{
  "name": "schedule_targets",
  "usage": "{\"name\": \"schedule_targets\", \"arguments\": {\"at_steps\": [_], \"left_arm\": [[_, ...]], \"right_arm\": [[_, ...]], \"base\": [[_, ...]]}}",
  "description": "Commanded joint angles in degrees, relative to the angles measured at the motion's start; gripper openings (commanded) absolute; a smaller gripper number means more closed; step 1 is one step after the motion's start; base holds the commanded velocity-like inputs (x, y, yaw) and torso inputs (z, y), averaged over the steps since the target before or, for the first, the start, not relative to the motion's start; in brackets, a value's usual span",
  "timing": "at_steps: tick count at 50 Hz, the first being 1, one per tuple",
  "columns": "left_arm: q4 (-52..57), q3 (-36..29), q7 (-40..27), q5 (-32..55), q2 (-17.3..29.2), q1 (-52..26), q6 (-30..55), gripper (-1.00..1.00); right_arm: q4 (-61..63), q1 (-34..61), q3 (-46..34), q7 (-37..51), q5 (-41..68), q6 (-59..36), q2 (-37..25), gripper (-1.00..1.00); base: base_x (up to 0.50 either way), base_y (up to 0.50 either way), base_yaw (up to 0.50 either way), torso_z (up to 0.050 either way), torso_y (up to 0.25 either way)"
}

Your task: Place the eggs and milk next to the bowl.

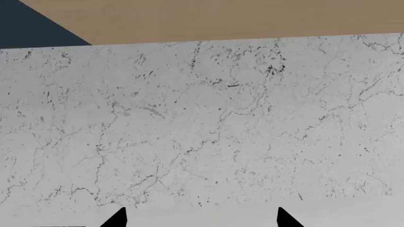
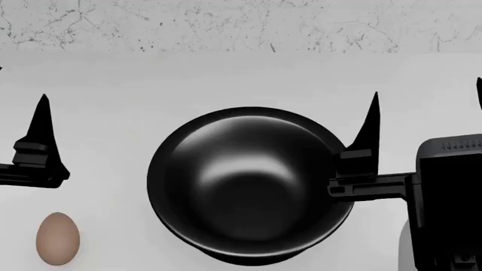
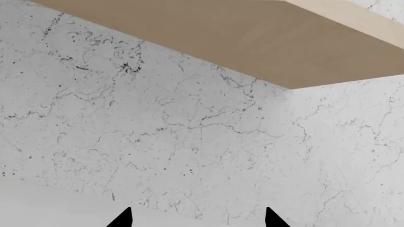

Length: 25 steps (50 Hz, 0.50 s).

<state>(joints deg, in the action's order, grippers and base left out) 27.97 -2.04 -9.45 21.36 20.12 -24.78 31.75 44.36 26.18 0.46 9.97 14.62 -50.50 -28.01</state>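
The large glossy black bowl (image 2: 249, 186) stands on the white counter in the middle of the head view. The pale tan egg (image 2: 57, 238) lies to the bowl's left, near the front edge of the view. My left gripper (image 2: 21, 84) is open and empty above the counter, beyond the egg and left of the bowl. It also shows in the left wrist view (image 1: 200, 217), fingertips wide apart with nothing between them. My right gripper (image 2: 425, 110) is open and empty at the bowl's right rim. It also shows in the right wrist view (image 3: 197, 217). The reddish-brown egg and the milk are out of view.
A marble backsplash (image 2: 241, 22) runs along the back of the counter. Both wrist views face this marble wall (image 1: 202, 127), with the underside of a wooden cabinet (image 3: 252, 42) above it. A pale shape (image 2: 403, 248) shows beside my right arm; I cannot tell what it is.
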Motion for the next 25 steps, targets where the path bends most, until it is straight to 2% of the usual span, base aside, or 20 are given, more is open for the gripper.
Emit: {"name": "schedule_targets", "arguments": {"at_steps": [1,6,9,15,16,21,25], "left_arm": [[-1.78,1.29,1.61,-1.00,-0.90,0.00,-1.77,1.00],[-1.64,1.33,1.39,-0.81,-0.85,-0.04,-1.55,1.00],[-2.09,1.08,1.43,-0.94,-0.98,0.14,-1.95,1.00],[-2.96,0.53,1.66,-1.00,-1.37,0.43,-2.89,1.00],[-3.19,0.52,1.71,-0.95,-1.46,0.43,-3.08,1.00],[-3.52,0.05,1.79,-1.04,-1.58,0.43,-3.46,1.00],[-3.59,0.02,1.73,-0.99,-1.50,0.47,-3.51,1.00]], "right_arm": [[-0.23,-0.22,1.65,-1.50,-0.66,0.57,0.99,1.00],[0.87,0.47,1.60,-1.39,0.00,-1.92,0.81,1.00],[3.41,1.85,1.90,-1.31,1.44,-7.39,0.36,1.00],[12.40,7.98,5.39,-2.85,8.26,-26.96,-0.66,1.00],[15.07,10.11,7.27,-3.68,10.29,-32.23,-0.73,1.00],[15.56,13.44,15.08,3.47,27.31,-38.68,-3.38,1.00],[13.19,13.21,20.98,8.14,39.08,-39.30,-5.39,1.00]], "base": [[0.26,0.00,0.00,0.000,0.000],[0.05,0.00,0.00,0.000,0.004],[0.00,0.00,0.00,0.000,0.000],[0.00,0.00,0.00,0.000,0.000],[0.00,0.00,0.00,0.000,0.000],[0.00,0.00,0.00,0.000,0.000],[0.00,0.00,0.00,0.000,0.000]]}}
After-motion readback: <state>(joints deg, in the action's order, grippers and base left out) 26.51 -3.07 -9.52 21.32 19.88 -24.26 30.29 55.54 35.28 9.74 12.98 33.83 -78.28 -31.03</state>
